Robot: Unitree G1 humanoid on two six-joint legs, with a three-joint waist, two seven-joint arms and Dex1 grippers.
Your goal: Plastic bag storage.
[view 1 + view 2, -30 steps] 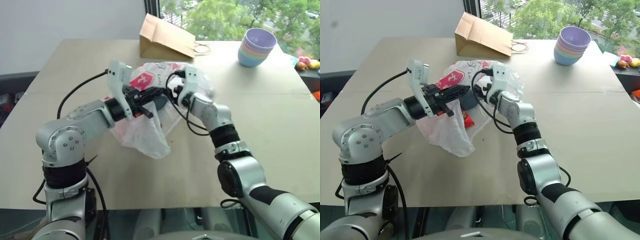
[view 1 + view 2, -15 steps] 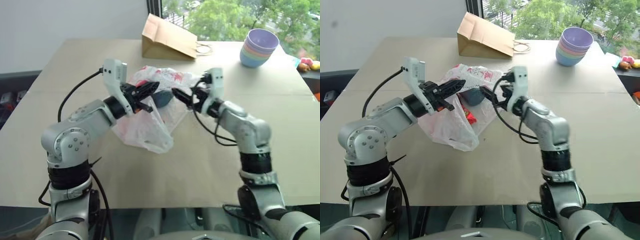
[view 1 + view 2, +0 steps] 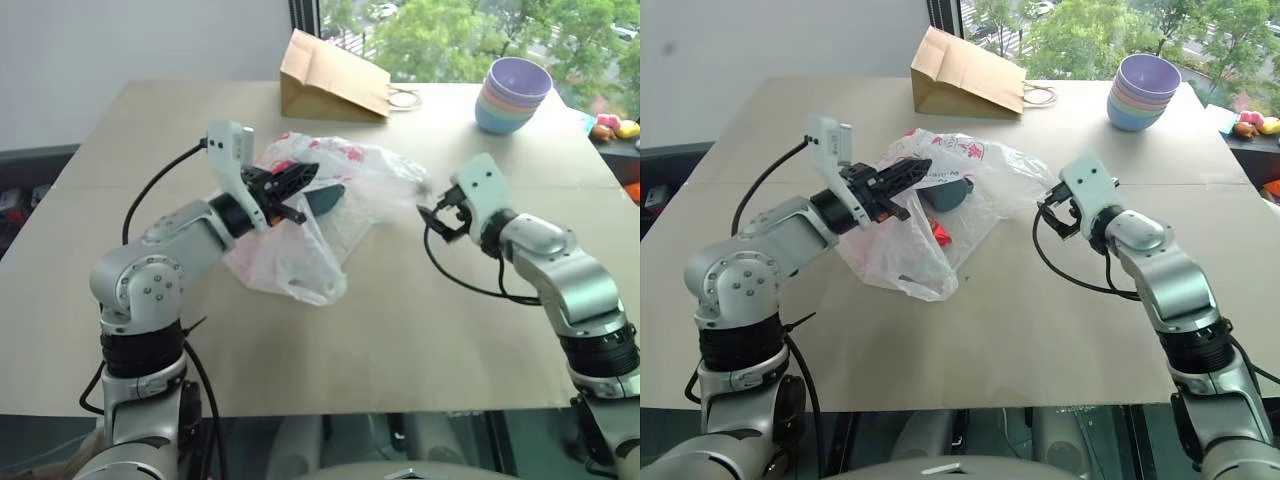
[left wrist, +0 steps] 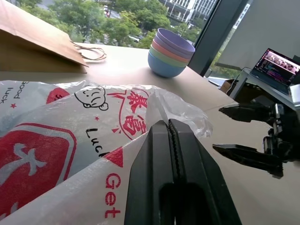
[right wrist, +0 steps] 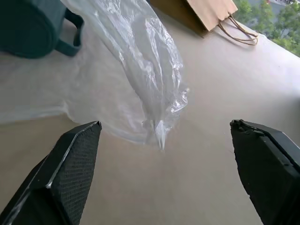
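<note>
Left eye view: plastic bag [image 3: 300, 235] held up at one edge, its mouth spread across the counter [image 3: 400, 320].

The left claw [image 3: 300, 180] is clamped tight on the bag's upper edge, lifting that side off the counter, likely to keep the mouth open; the rest of the bag sags onto the counter below the claw. The bag's far corner [image 5: 154, 89] trails out toward the right claw [image 3: 432, 215], which stands with its jaws wide apart and empty, just beside that corner, probably placed to take it. Inside the bag lie a dark teal mug [image 3: 948, 192] and a small red snack packet [image 3: 938, 234]. Beyond the bag a brown paper bag [image 3: 330, 78] lies on the counter; well to the right of the plastic bag sits a stack of pastel bowls [image 3: 514, 95].
</note>
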